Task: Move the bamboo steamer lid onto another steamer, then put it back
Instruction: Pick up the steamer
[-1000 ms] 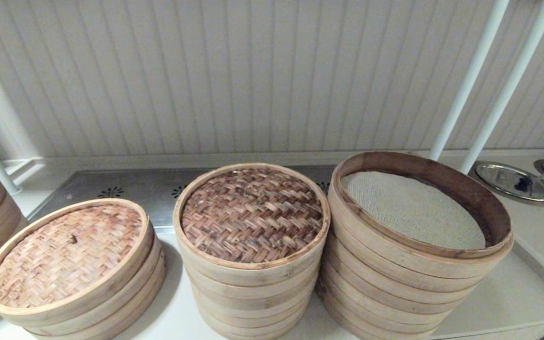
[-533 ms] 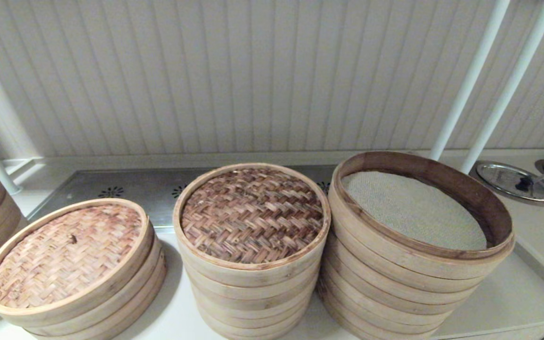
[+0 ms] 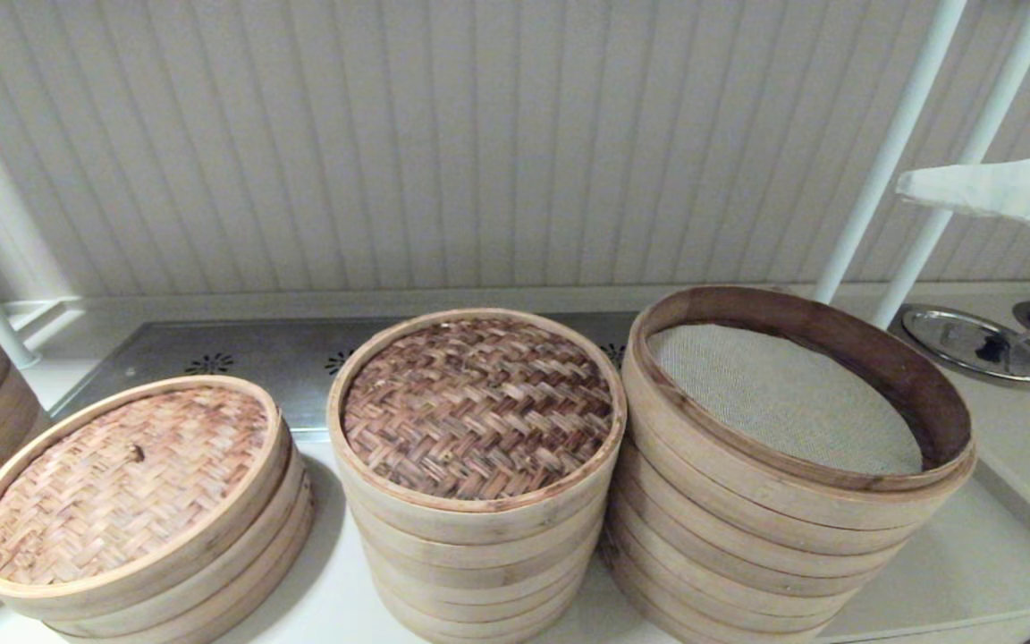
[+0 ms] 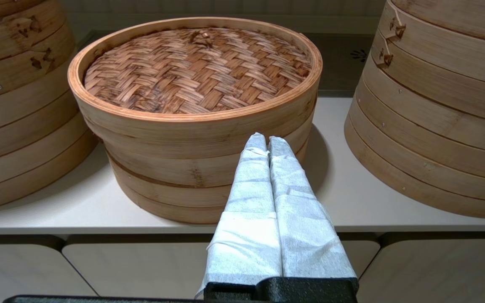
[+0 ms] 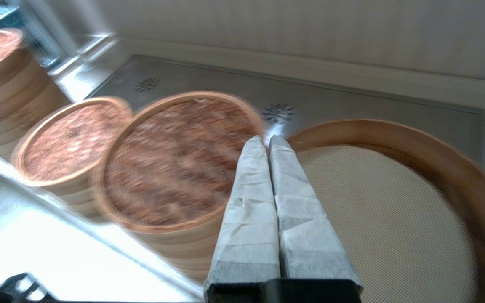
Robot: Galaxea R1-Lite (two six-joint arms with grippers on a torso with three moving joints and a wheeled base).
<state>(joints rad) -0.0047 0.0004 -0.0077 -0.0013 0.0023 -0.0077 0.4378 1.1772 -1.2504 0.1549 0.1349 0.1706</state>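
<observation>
Right gripper [image 3: 913, 186] newly in, fingers together.

No text, label, brand or number is readable anywhere.

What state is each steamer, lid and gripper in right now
bamboo steamer lid: seated on the middle stack, not gripped.
another steamer: uncovered, mesh liner showing.
pinkish-tan lid: closed on the low left stack.
right gripper: shut, empty, raised above the open steamer.
left gripper: shut, empty, low before the counter.
</observation>
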